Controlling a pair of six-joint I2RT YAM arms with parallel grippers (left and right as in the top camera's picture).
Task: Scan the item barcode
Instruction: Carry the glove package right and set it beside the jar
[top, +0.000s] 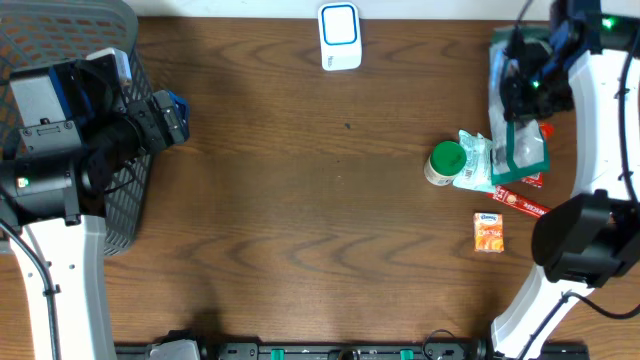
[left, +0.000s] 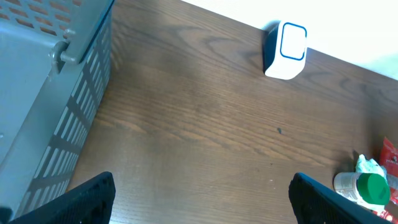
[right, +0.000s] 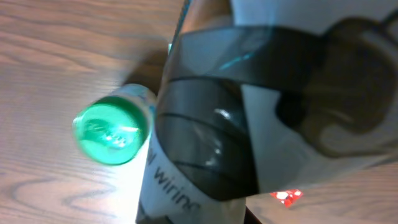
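Note:
My right gripper (top: 527, 105) is shut on a flat plastic package (top: 526, 150) with a teal card, held above the table's right side. In the right wrist view this package (right: 249, 118) covers the middle and right of the frame, showing a dark band and a white label reading "wiring"; no barcode shows. The scanner (top: 340, 37), a white block with a blue-outlined window, stands at the far edge in the middle, also visible as the scanner (left: 287, 50) in the left wrist view. My left gripper (top: 170, 112) (left: 202, 190) hangs open over bare wood beside the basket, holding nothing.
A grey mesh basket (top: 60, 30) (left: 56, 93) sits at the far left. Under and beside the held package lie a green-capped bottle (top: 445, 160) (right: 112, 130), a white crumpled packet (top: 478, 160), a red pack (top: 522, 200) and an orange packet (top: 489, 232).

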